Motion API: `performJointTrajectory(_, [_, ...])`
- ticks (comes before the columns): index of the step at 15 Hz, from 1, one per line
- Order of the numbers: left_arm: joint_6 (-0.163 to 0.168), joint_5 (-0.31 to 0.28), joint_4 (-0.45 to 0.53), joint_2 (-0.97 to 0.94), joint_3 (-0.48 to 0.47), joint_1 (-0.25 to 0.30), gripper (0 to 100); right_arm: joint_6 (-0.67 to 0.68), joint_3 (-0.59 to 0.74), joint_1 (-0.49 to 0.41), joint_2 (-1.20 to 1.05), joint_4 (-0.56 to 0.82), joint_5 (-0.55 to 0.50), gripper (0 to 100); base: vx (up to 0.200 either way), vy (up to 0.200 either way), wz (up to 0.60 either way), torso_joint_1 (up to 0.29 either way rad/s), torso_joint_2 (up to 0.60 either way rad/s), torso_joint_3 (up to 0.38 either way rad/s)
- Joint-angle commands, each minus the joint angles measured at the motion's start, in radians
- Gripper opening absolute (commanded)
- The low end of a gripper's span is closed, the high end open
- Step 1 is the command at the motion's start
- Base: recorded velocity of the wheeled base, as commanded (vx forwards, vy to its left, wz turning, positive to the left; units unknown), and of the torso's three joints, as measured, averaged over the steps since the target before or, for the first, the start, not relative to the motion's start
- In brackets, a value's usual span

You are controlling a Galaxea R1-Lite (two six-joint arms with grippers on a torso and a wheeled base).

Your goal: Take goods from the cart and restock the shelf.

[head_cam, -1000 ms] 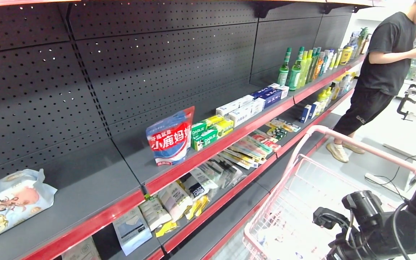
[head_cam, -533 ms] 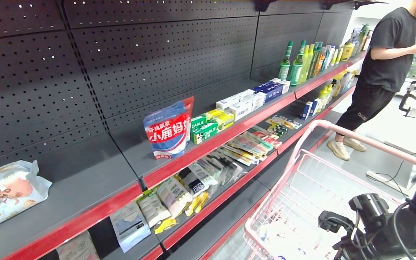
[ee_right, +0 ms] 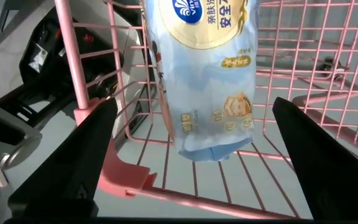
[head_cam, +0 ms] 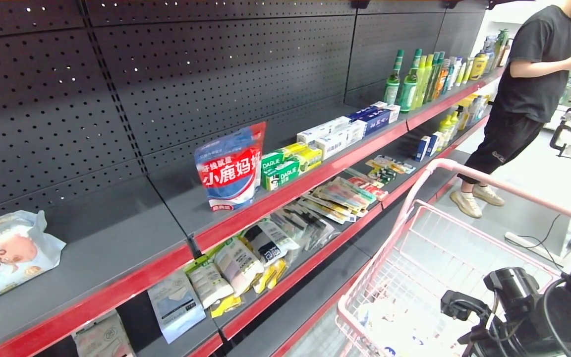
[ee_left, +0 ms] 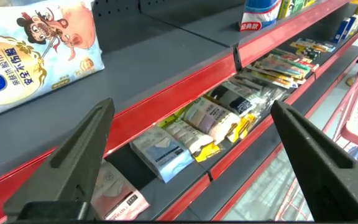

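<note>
The restocking is looking partly done. On the dark grey metal shelf with the red front edge (head_cam: 117,233), a pale blue plastic packet printed with cartoon figures (head_cam: 3,253) is lying flat at the far left. Further right, a red and blue stand-up pouch (head_cam: 231,168) is standing upright just beside a row of green and yellow cardboard boxes (head_cam: 285,168). Between the packet and the pouch a wide stretch of bare shelf board is waiting to be filled.

In the pink wire cart (head_cam: 464,174) at the near right, a second pale blue plastic packet with a white label (ee_right: 207,74) is lying on the wire floor, so at least one item is waiting to be moved. The head view is also showing pale goods in the basket, too unclear to name.

The right hand (ee_right: 192,102) is hanging above that packet inside the cart with its fingers spread wide and gripping nothing. The packet is lying below the gap between them, and I cannot tell whether they are touching it. The left hand (ee_left: 191,104) is hovering near the shelf's red edge, close to the packet on the left, with its fingers also spread wide and empty.

By my judgement the robot is at the picking stage. The packet in the cart is yet to be gripped, lifted out and set on the bare board.
</note>
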Motion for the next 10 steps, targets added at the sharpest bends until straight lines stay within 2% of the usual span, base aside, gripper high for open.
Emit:
performJointTrajectory(1, [0.0,0.0,0.0,0.0,0.0,0.0,100,0.0,0.001,0.0,-0.003,0.0,0.001,100,0.0,0.0,0.0,0.0,0.0,0.0])
performJointTrajectory(4, [0.0,0.0,0.0,0.0,0.0,0.0,100,-0.011,-0.009,-0.007,0.003,0.0,-0.003,100,0.0,0.0,0.0,-0.124,0.31,0.175])
performJointTrajectory(6, [0.0,0.0,0.0,0.0,0.0,0.0,100,-0.061,-0.012,-0.021,0.021,-0.002,-0.001,100,0.0,0.0,0.0,-0.029,0.09,0.051])
performJointTrajectory(10, [0.0,0.0,0.0,0.0,0.0,0.0,100,-0.066,-0.024,-0.029,0.046,-0.002,0.001,100,0.0,0.0,0.0,0.0,0.0,0.0])
